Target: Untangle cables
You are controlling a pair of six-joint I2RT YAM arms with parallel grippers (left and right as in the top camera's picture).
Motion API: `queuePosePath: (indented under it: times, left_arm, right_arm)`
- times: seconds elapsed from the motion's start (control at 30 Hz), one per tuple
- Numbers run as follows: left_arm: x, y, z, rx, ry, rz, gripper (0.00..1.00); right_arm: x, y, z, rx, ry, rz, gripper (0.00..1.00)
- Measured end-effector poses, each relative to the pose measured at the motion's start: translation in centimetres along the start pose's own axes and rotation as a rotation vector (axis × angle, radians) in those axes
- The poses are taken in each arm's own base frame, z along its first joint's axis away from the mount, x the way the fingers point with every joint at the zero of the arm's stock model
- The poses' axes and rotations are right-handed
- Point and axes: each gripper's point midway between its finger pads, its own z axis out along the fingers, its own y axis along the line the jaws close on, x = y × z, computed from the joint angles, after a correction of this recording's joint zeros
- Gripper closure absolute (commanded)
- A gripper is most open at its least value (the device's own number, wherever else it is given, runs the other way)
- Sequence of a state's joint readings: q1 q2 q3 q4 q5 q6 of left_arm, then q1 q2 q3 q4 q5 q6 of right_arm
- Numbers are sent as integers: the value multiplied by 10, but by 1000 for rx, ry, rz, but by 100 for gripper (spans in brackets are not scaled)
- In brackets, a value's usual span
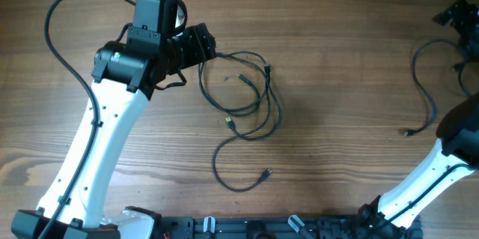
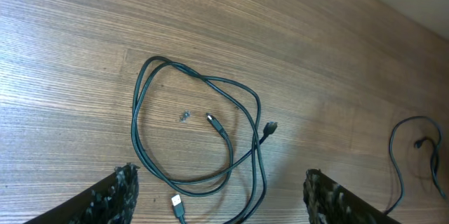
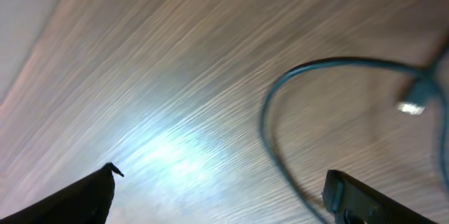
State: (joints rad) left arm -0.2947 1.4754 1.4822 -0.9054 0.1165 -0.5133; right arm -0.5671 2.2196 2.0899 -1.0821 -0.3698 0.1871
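Thin black cables point(image 2: 257, 143) lie in loose overlapping loops beside my left gripper point(image 2: 219, 180), fingers apart; well away, my right gripper point(image 3: 223, 176) gapes above one separate cord point(image 3: 337, 60).

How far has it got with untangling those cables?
Done: one cable lies by itself on the right arm's side. In hand: nothing; both arms' jaws stand open, the left near the tangle. Left: the middle cables, whose loops cross one another.

Left pincer point(image 2: 219, 194) and right pincer point(image 3: 221, 182) both wide-jawed and empty, arms forward.
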Motion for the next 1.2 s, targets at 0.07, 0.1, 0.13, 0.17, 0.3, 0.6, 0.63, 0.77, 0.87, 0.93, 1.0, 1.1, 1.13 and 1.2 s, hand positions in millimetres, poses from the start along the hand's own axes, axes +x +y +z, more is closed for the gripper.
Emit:
queuePosePath:
  times: [0.07, 0.1, 0.13, 0.17, 0.3, 0.6, 0.63, 0.77, 0.87, 0.93, 1.0, 1.1, 1.13, 1.2]
  left_arm:
    - [0, 0, 0, 1, 0, -16, 15]
    - [0, -1, 0, 4, 1, -38, 15]
    - [0, -1, 0, 5, 3, -62, 15]
    - [1, -1, 0, 7, 5, -85, 15]
    - [-1, 3, 1, 2, 7, -138, 14]
    - [-34, 112, -17, -173, -40, -404, 12]
    - [-36, 121, -20, -185, -48, -425, 12]
    - [-43, 148, -29, -215, -68, -470, 12]
    - [-46, 161, -32, -209, -66, -475, 12]
    - [-46, 168, -29, -201, -49, -473, 12]
    - [-44, 171, -24, -197, -26, -472, 12]
    - [-43, 172, -18, -190, -7, -466, 11]
    - [-43, 171, -18, -187, -5, -463, 10]
    - [-43, 171, -18, -186, -3, -462, 10]
  right_arm:
    - [8, 22, -7, -51, 18, -57, 4]
    - [16, 40, -14, -83, 30, -98, 4]
    - [24, 64, -27, -122, 31, -153, 4]
    - [31, 89, -41, -160, 22, -210, 4]
    - [77, 179, -88, -280, 19, -410, 5]
    - [228, 307, -79, -396, 236, -769, 21]
    - [244, 316, -79, -399, 253, -802, 24]
    - [301, 342, -72, -400, 316, -920, 48]
    - [339, 354, -58, -393, 375, -992, 66]
    - [362, 362, -47, -386, 402, -1023, 73]
    - [379, 368, -38, -379, 417, -1042, 77]
    - [407, 382, -21, -375, 431, -1032, 77]
    - [415, 388, -14, -372, 429, -1016, 76]
    - [426, 400, 2, -363, 409, -964, 65]
